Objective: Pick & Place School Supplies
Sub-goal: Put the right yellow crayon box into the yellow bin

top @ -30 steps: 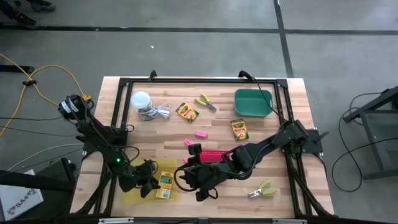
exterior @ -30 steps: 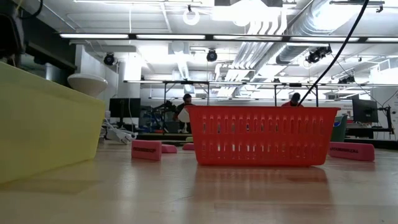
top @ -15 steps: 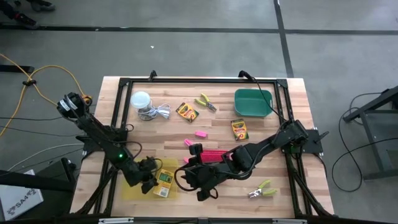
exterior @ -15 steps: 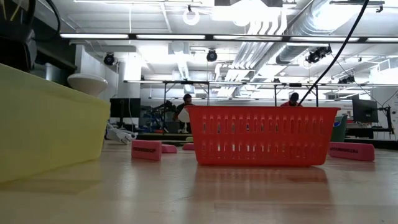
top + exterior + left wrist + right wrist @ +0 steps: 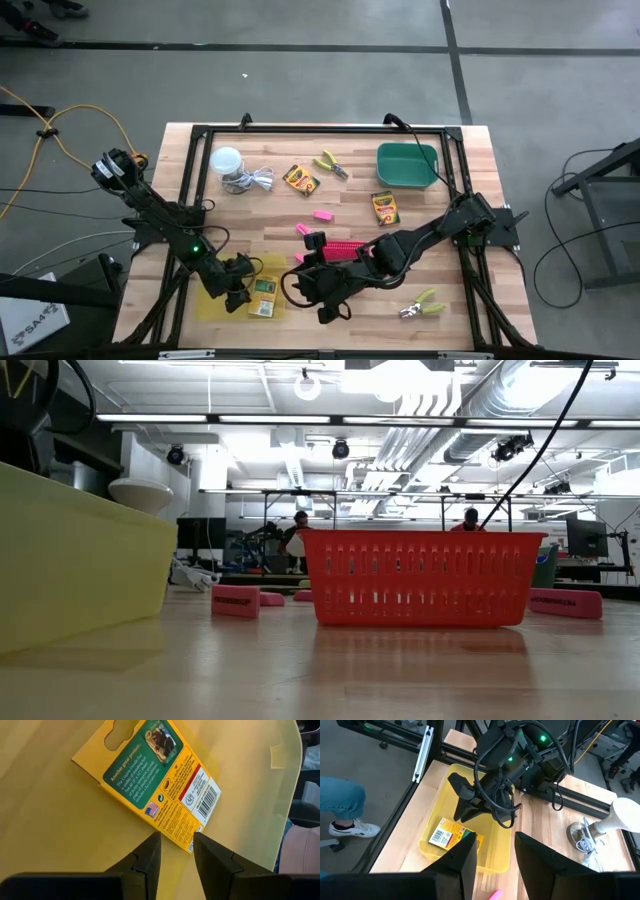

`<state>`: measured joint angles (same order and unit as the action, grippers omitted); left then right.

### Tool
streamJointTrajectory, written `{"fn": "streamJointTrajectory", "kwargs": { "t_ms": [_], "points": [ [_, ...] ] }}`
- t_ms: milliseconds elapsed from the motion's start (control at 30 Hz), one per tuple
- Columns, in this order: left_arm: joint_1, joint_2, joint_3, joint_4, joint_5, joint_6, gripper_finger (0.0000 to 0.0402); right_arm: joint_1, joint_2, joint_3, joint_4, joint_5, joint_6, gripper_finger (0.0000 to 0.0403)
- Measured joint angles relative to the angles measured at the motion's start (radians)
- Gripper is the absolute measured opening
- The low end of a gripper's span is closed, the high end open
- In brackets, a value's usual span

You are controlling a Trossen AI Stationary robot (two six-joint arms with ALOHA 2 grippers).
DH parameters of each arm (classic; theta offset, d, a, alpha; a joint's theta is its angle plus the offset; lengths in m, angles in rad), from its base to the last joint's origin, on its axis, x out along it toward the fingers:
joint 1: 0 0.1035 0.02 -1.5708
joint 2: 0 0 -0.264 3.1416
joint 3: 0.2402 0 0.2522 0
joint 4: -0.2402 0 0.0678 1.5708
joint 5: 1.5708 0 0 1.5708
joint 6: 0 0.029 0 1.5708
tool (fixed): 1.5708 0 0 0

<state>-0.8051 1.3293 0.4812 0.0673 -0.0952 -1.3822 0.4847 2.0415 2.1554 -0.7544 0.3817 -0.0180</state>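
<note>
Since a second ago my left gripper (image 5: 174,851) has shifted slightly inboard over the shallow translucent yellow plastic tray (image 5: 212,307); the tray has shifted slightly too. Its fingers (image 5: 145,857) stand slightly apart, empty, just above the tray floor, with the yellow-and-green cardboard crayon box (image 5: 150,780) lying flat right in front of the tips, not touching. Looks like a finished drop, so I judge the step is a retreat: I'd lift straight up before swinging, so the tips don't clip the box or the tray rim.

My right gripper (image 5: 492,851) waits near the table's middle, fingers apart, holding nothing, beside the red slatted plastic basket (image 5: 343,249).

Left to pick, on the pale wood plank table (image 5: 270,215): two more crayon boxes (image 5: 300,179) well apart, small pink eraser blocks (image 5: 322,214) near the basket, two lime-green-handled scissor-like tools (image 5: 333,163), one at the far side, one near the front edge. Green plastic bin (image 5: 406,165) sits at the far right; white round object with coiled cable (image 5: 228,160) at the far left.

Beyond: grey concrete floor, yellow cable; a person's jeans and shoe (image 5: 350,827) show beside the table; two people work far back.
</note>
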Motion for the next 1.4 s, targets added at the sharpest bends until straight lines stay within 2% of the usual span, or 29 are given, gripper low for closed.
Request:
{"fn": "streamJointTrajectory", "kwargs": {
  "t_ms": [167, 333, 667, 800, 967, 1067, 1200, 1400],
  "points": [
    [0.0, 0.0, 0.0, 0.0, -0.001, 0.038, 0.0111, 0.0, 0.0, 0.0, -0.027, 0.0, 0.034, 0.0123],
    [0.026, -0.033, 0.0, 0.002, -0.002, 0.093, 0.0111, -0.034, 0.0, 0.0, -0.125, 0.004, 0.198, 0.0119],
    [0.126, -0.257, 0.0, 0.004, -0.012, 0.343, 0.0111, -0.125, 0.0, 0.0, -0.276, -0.004, 0.284, 0.0111],
    [0.186, -0.346, 0.0, -0.001, -0.016, 0.471, 0.0111, -0.156, 0.0, 0.0, -0.355, -0.003, 0.299, 0.0111],
    [0.287, -0.411, 0.0, -0.071, -0.051, 0.58, 0.0111, -0.193, 0.0, 0.0, -0.516, -0.007, 0.409, 0.011],
    [0.362, -0.42, 0.0, -0.137, -0.053, 0.583, 0.0111, -0.207, 0.0, 0.0, -0.649, 0.003, 0.497, 0.011],
    [0.449, -0.417, 0.0, -0.159, -0.02, 0.623, 0.0111, -0.204, 0.0, -0.01, -0.785, 0.084, 0.596, 0.011],
    [0.543, -0.418, 0.0, -0.094, -0.012, 0.733, 0.0111, -0.183, -0.012, -0.092, -0.811, 0.122, 0.645, 0.011]
  ]
}}
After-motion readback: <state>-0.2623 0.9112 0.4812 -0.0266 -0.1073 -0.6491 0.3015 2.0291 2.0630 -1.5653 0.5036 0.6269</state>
